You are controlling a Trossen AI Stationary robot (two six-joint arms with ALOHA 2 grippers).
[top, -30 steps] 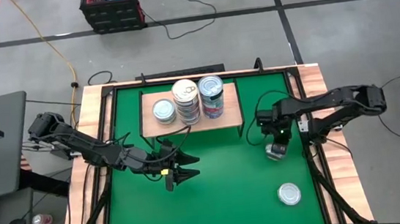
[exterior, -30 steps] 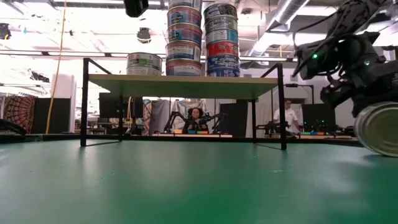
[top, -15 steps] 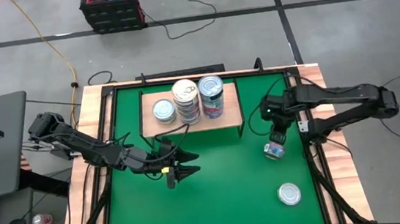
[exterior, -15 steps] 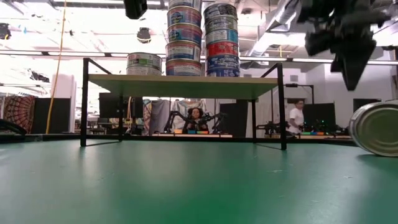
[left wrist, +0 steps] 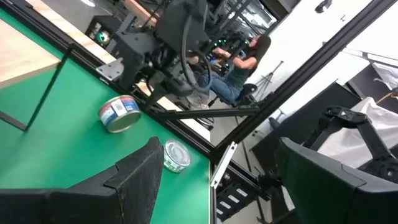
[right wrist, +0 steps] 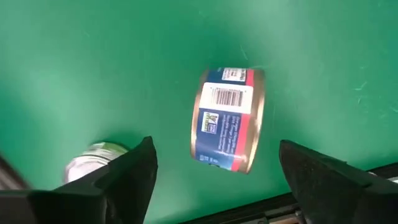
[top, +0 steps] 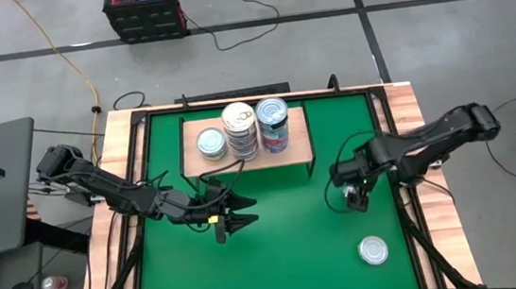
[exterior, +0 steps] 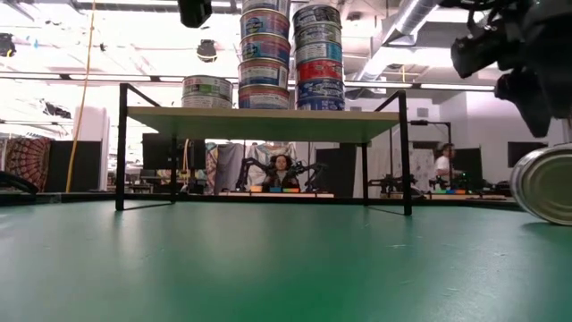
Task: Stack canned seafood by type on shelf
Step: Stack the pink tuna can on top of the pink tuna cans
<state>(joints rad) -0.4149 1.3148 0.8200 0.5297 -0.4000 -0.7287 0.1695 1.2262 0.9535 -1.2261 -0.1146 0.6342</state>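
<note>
The shelf point(top: 244, 144) holds one tin point(top: 210, 142) and two tall stacks of tins point(top: 239, 127) point(top: 273, 122). A blue-and-red labelled tin point(right wrist: 227, 118) rests on its curved side wall on the green table, also seen in the low view point(exterior: 542, 183) and the left wrist view point(left wrist: 119, 113). My right gripper point(right wrist: 216, 154) hangs open above it, a finger on either side, touching nothing. In the high view this gripper point(top: 358, 192) covers the tin. A silver-lidded tin point(top: 373, 249) lies flat nearer the front. My left gripper point(top: 238, 215) waits open at mid-table.
The shelf's thin black legs point(exterior: 121, 148) point(exterior: 405, 152) stand on the table, with open room under the board. A wooden border point(top: 419, 138) frames the green surface. A person point(left wrist: 242, 62) sits beyond the table.
My right gripper has opened and let go of the labelled tin, which now stays on its side on the table. The gripper rose and swung toward the far edge, then came back over the tin.
</note>
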